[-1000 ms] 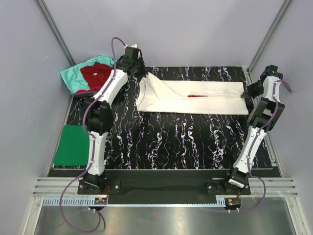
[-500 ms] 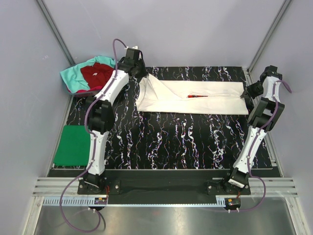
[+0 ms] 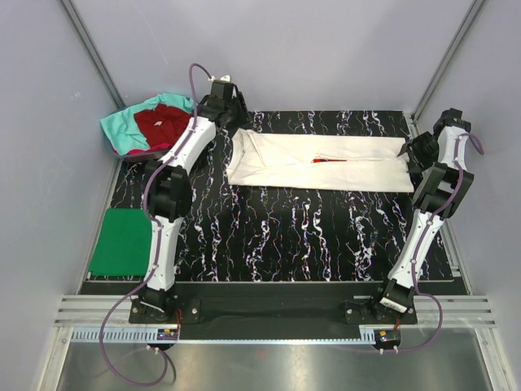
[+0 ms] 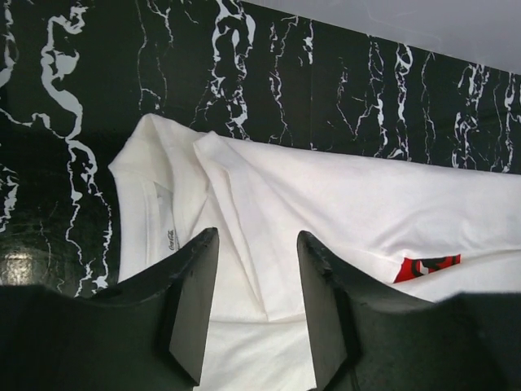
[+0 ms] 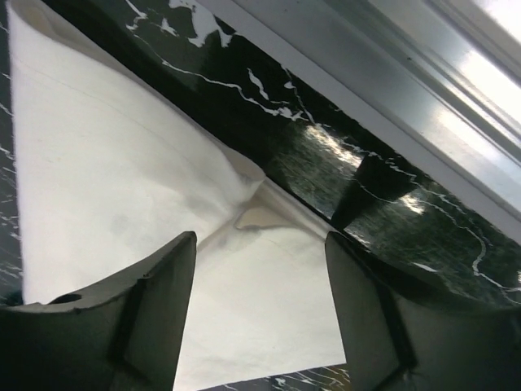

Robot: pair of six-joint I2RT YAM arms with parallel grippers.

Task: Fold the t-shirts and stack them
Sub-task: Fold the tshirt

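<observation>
White cloth t-shirt with red print [image 3: 317, 163] lies folded long. My left pincer [image 4: 254, 248] and right pincer [image 5: 259, 252] just let go of its ends, jaws apart. Fold done.

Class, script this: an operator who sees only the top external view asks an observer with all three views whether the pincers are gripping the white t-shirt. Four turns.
Operator: From above I can't make out the left jaws. Gripping?
Observer: No. The left pincer is open over the white t-shirt, with nothing pinched.
Operator: And the right side?
Observer: The right pincer is open too, over a crease near the shirt's edge.
</observation>
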